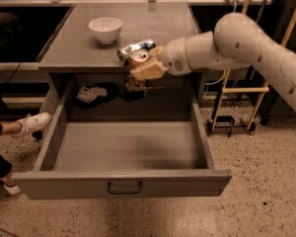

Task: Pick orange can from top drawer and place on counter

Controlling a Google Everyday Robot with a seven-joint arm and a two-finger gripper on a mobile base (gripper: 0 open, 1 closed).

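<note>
- Just left of the top drawer (177, 183), which is pulled wide open with a dark handle (124, 187) at front centre: a white sneaker (33, 123) on a dark-trousered leg.
- Behind the drawer's left half, on the grey worktop (74, 53): a white bowl (105, 29), upright.
- In the shadowed recess behind the drawer, under the worktop: a dark object with a pale label (90, 94), print not legible.
- Above the drawer's back edge, level with the worktop's front edge: the orange can (138, 58), silver top tilted toward the camera, clamped in the tan end effector (140, 69); sides mostly hidden, markings unreadable.
- Just behind that can, lying on the worktop: a crushed silver-and-blue can (133, 47), lettering not legible.
- Above the drawer's right side: the white arm (237, 38), reaching in from the right.
- Right of the drawer: a yellow frame (235, 90).
</note>
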